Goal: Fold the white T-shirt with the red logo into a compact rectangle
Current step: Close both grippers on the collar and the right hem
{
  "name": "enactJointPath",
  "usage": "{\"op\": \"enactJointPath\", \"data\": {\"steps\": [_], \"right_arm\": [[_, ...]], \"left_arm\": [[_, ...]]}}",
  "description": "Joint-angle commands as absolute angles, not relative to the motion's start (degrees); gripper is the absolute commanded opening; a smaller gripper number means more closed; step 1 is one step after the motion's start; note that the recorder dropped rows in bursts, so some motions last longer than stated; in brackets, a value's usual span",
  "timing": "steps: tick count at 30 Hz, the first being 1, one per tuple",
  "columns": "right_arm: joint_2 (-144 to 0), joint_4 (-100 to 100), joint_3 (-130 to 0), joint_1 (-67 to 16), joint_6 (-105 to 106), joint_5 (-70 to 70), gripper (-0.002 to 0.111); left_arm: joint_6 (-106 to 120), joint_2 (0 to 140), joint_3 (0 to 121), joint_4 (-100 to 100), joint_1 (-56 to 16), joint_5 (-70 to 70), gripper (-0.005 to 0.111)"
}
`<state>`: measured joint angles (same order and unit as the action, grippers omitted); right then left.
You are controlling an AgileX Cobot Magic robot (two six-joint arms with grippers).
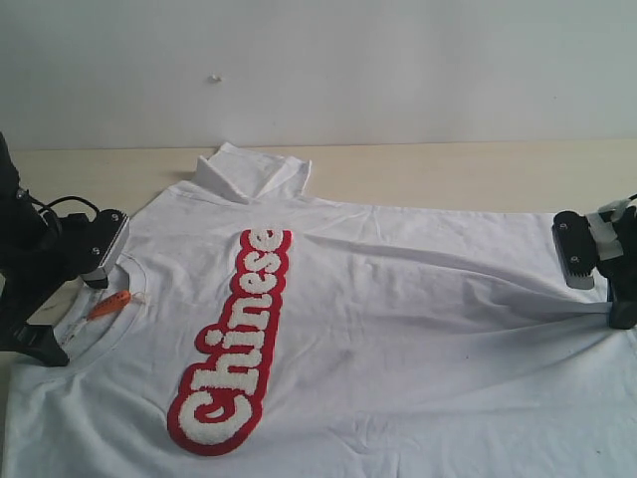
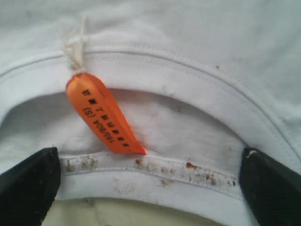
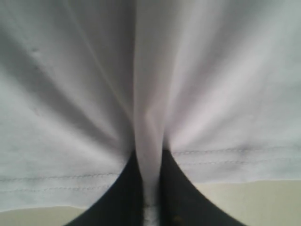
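The white T-shirt [image 1: 398, 299] lies spread on the table, collar to the left and hem to the right. The red logo [image 1: 234, 344] runs along its chest, face up. My left gripper [image 1: 70, 314] is open at the collar. In the left wrist view its fingers [image 2: 28, 183] stand wide apart on either side of the ribbed collar band [image 2: 155, 179], beside the orange neck tag [image 2: 103, 115]. My right gripper [image 1: 622, 317] is shut on a pinched fold of the hem [image 3: 149, 155] and pulls the fabric taut into creases.
One sleeve [image 1: 249, 171] lies folded at the shirt's far edge. The beige table [image 1: 468, 174] shows bare beyond the shirt, with a pale wall [image 1: 398, 70] behind. The shirt's near part runs out of the exterior view.
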<state>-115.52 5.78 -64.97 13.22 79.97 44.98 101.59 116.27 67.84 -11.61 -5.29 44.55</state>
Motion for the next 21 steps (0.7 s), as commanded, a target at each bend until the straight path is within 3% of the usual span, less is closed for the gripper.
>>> {"op": "enactJointPath", "data": {"steps": [1,21], "right_arm": [[-118.07,6.52,-63.78,13.32,77.96,44.18,0.0],[-118.07,3.1,-63.78,13.32,77.92,43.79,0.0]], "left_arm": [[101.55,117.68,67.21,-11.22,-5.07,44.7,0.104],[101.55,117.68,67.21,-11.34,-5.07,44.7,0.104]]}}
